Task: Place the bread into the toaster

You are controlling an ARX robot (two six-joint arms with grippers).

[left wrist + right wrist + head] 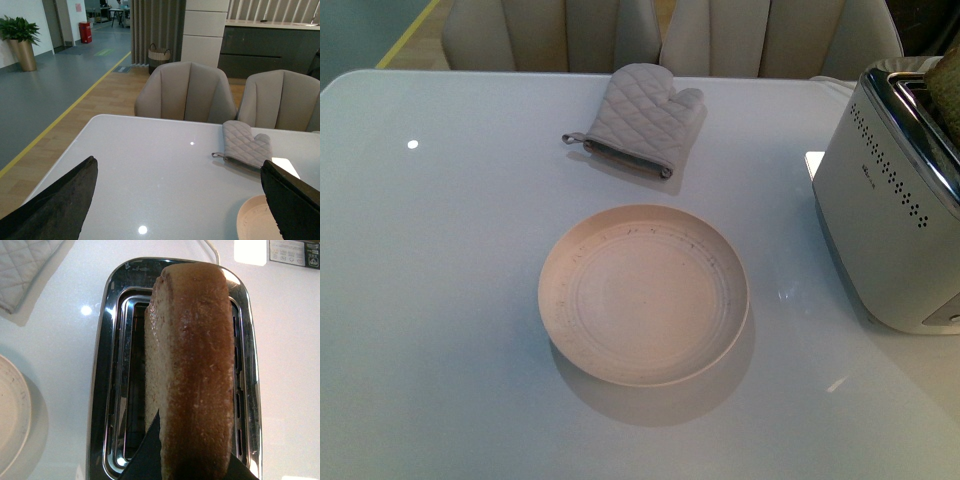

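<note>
The right gripper (pixel 194 452) is clasping the bread (pixel 192 355) on edge, with a dark finger (pixel 147 455) pressing each face. It is holding the slice directly above the toaster (pixel 106 365), which is standing at the right edge of the table (pixel 440 300). The slice is not yet sitting in a slot, and its lower edge is hidden, so I cannot tell how it is lining up.

The left gripper (pixel 180 210) is hanging spread wide and carrying nothing, toward the table's near left side. A cream plate (pixel 642 295) is lying at the table's middle, with an oven mitt (pixel 640 120) beyond it toward the far edge.

If the slice is going down skewed, a bottom corner is likely to catch the chrome rim and the soft bread may buckle or tear. Letting go too early may leave it perching across the top.
</note>
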